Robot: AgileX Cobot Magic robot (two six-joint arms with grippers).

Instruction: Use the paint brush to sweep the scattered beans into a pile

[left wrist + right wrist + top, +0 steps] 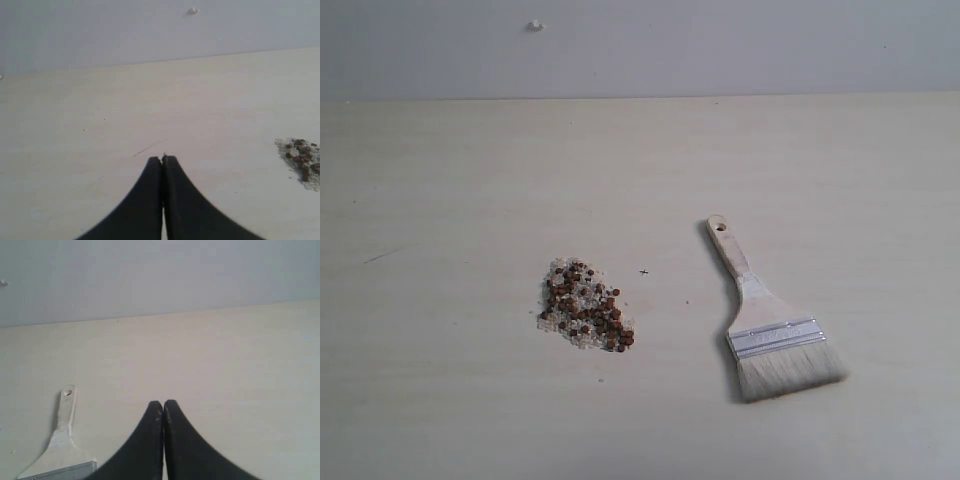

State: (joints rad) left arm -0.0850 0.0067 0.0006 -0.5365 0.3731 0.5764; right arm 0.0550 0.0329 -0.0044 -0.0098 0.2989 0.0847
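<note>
**Exterior view: paint brush (761,312) and beans (585,318) lie apart on the table (470,180)**

Pale, faintly grained wood fills most of the scene as the table top. A plain grey-white wall (720,50) rises behind its far edge. Neither arm appears in this view.

Each wrist view shows its own gripper above bare table. The left gripper (162,159) has its two black fingers pressed together with no gap at the tips, and nothing sits between them. The right gripper (163,404) is the same, tips meeting and empty.

The paint brush lies flat on the right half of the table, well clear of the beans. Its wooden handle, with the hole at its end, points toward the wall. The silver band and cream bristles face the near edge, tilted slightly to the right. In the right wrist view the handle and part of the band show beside the closed fingers, not touching them.

The beans sit left of centre in one loose patch, reddish-brown beans mixed with whitish grains. The left wrist view catches the patch at the picture's edge, away from the fingertips.

A tiny dark cross mark (644,271) lies on the table between the beans and the brush. A small pale bump (535,25) sits on the wall.
</note>
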